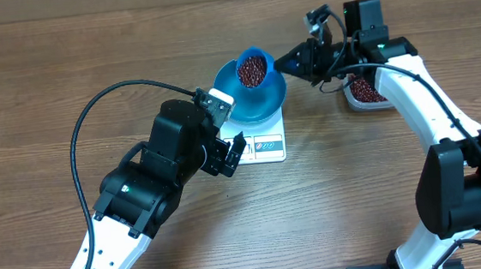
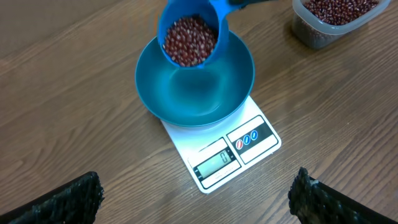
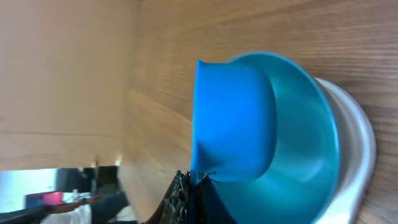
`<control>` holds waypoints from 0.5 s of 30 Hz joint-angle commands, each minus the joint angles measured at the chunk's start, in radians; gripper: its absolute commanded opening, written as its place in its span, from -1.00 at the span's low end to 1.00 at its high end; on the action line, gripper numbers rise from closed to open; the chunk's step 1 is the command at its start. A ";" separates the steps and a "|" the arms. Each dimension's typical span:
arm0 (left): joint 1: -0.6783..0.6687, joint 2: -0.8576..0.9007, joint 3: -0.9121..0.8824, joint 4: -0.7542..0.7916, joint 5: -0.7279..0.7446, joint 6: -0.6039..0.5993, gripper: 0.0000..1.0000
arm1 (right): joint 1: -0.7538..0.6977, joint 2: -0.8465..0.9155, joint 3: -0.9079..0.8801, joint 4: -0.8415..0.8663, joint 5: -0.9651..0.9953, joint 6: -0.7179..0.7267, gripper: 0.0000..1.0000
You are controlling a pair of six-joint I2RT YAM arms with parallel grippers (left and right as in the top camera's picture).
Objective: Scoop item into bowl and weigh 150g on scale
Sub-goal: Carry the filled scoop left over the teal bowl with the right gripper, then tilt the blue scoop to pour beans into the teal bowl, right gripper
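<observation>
Overhead, the wooden worktop (image 1: 46, 64) carries everything. The bright blue bowl (image 1: 266, 105) sits on the white scale (image 1: 269, 148), and the clear tub (image 1: 367, 97) lies off to the right, apart from both.

The left claw (image 1: 228, 129) hangs near the scale's left side with its fingers wide apart and nothing between them. The right claw (image 1: 293, 61) is clamped together on the handle of the small blue scoop (image 1: 253, 69). It holds the scoop over the far side of the bowl.

Dark red-brown beans (image 2: 189, 40) fill the scoop, and more lie in the tub.

Of the wrist views, only the left one shows the scale's front strip. The display (image 2: 216, 163) seems to read a single 0, though the digit is small. The label (image 2: 250, 139) beside it bears one red and two blue round marks, with lettering too fine to read. That view also shows the bowl's smooth blue inside.

In the right wrist view the scoop's plain outer wall appears against the bowl, with the scale's white edge behind and blurred dark fingers (image 3: 183, 198) below.
</observation>
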 commanded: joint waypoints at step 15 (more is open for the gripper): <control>0.005 -0.001 0.000 0.000 -0.006 -0.016 0.99 | 0.145 -0.153 0.032 -0.123 0.388 -0.148 -0.92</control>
